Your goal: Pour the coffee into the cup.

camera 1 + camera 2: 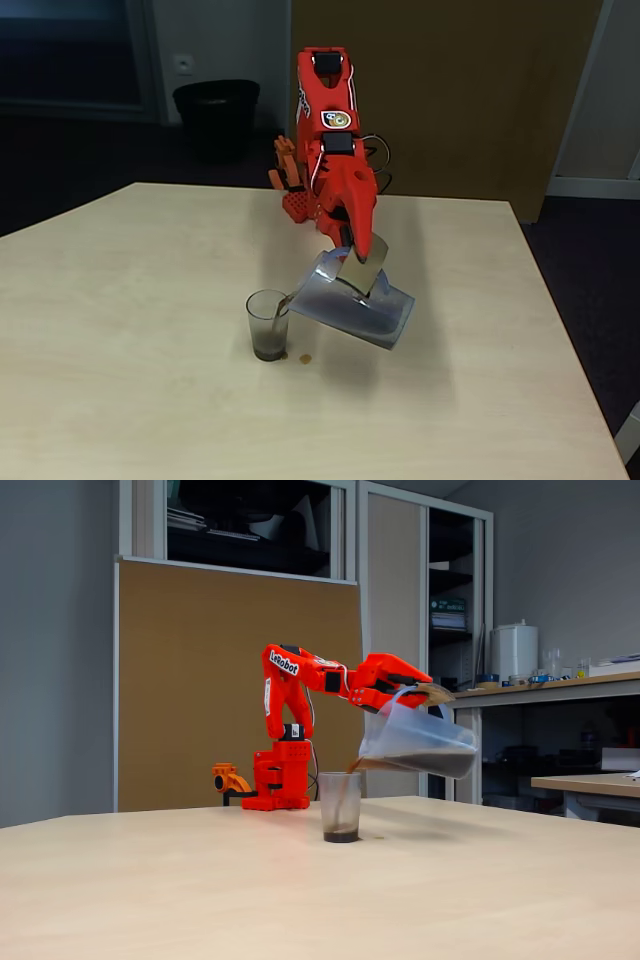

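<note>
The cup is set well inside the table, far from every edge, with bare tabletop all round (two small brown drops lie beside it). The jug is held tilted above the table, its handle tab clamped by the gripper; coffee is being poured from its spout into the cup.

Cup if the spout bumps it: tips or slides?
Probably tips or skids easily: the cup is a thin clear tumbler holding only a shallow layer of coffee, so likely light. It is taller than wide, with a narrow base. Drips beside it suggest a slicker table.
</note>
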